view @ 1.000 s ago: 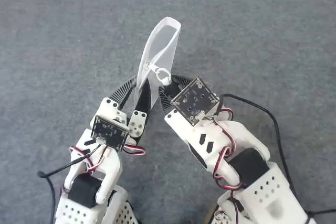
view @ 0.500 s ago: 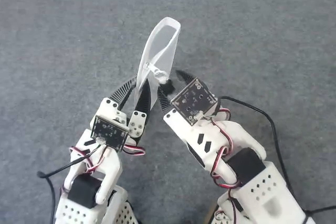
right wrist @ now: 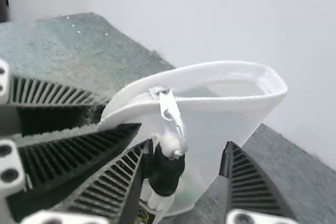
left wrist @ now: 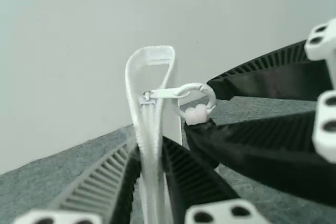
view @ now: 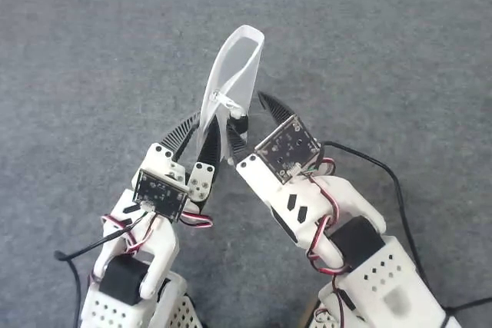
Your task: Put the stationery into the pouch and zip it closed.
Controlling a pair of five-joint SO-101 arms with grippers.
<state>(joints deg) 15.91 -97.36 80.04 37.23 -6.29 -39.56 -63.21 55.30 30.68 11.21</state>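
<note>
The pouch (view: pixel 234 67) stands on end above the grey surface (view: pixel 92 74), a thin, pale, translucent sleeve whose upper mouth gapes open in a loop while the zip below the slider looks closed. The left tool (view: pixel 209 122) is clamped on its lower part, with both fingers pressed against the flattened sides. The right tool (view: pixel 244 113) stands with its fingers spread apart on either side of the zipper pull (right wrist: pixel 170 111), gripping nothing. A ring (left wrist: pixel 197 95) hangs from that pull with a small pale bead (left wrist: pixel 195 115) on it. In the right wrist view a dark item (right wrist: pixel 165 171) sits just under the bead; whether it lies inside the pouch cannot be told. The pouch looks light and limp, so it would likely buckle or twist if tugged from anywhere but along the zip line, and the clamp near the track should give the needed counter-hold. The pull seems the place to pinch: it is small, smooth and free to swing, so a grip on the flat tab rather than the ring appears less likely to slip.
</note>
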